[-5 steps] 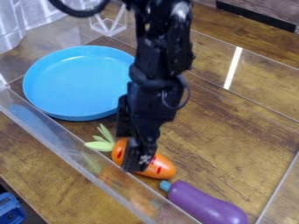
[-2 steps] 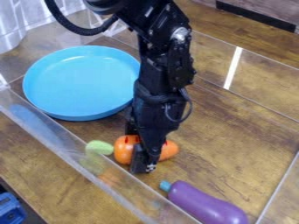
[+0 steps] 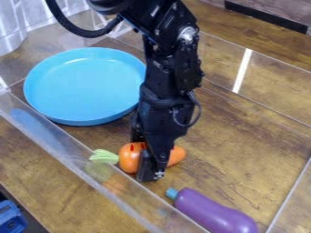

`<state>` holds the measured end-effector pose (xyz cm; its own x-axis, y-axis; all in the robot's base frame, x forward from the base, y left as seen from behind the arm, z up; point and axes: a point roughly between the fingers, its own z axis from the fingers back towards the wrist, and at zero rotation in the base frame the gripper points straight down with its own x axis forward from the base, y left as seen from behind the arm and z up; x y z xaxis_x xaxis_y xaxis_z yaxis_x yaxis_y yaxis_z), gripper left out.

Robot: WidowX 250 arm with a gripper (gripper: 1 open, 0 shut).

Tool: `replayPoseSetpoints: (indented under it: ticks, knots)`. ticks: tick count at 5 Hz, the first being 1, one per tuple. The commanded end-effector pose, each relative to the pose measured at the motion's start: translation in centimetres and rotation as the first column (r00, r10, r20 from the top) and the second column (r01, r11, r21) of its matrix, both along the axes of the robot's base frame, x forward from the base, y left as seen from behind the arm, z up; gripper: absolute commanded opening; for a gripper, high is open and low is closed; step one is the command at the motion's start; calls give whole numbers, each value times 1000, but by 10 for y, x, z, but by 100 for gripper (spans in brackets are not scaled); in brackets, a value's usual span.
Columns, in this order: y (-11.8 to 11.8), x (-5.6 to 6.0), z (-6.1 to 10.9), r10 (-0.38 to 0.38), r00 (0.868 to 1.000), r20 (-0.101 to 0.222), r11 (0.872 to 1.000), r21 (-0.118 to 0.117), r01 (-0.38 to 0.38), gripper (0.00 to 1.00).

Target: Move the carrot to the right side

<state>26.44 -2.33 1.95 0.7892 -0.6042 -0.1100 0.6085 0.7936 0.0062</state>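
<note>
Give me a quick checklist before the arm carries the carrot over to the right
1. Hand down on the carrot: ok.
2. Hand closed on the carrot: ok.
3. Grip firm enough to lift: cannot tell, the fingers hide the contact.
4. Eggplant apart from the hand: ok, though it lies low on the right, so mind it.
5. Blue plate out of the way: ok, it lies left.
6. Wood to the right of the arm bare for placing: ok.
</note>
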Motion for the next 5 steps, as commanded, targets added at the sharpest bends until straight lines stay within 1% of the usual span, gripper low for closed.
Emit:
replayPoseSetpoints:
  ticks: [1,3,5]
  knots:
    - [-2,2,9,3,1000,26,1000,-19,-2,0]
    - [-3,0,16,26,999,22,999,-44,-25,0]
    - [-3,-3,24,46,999,19,997,-63,-45,0]
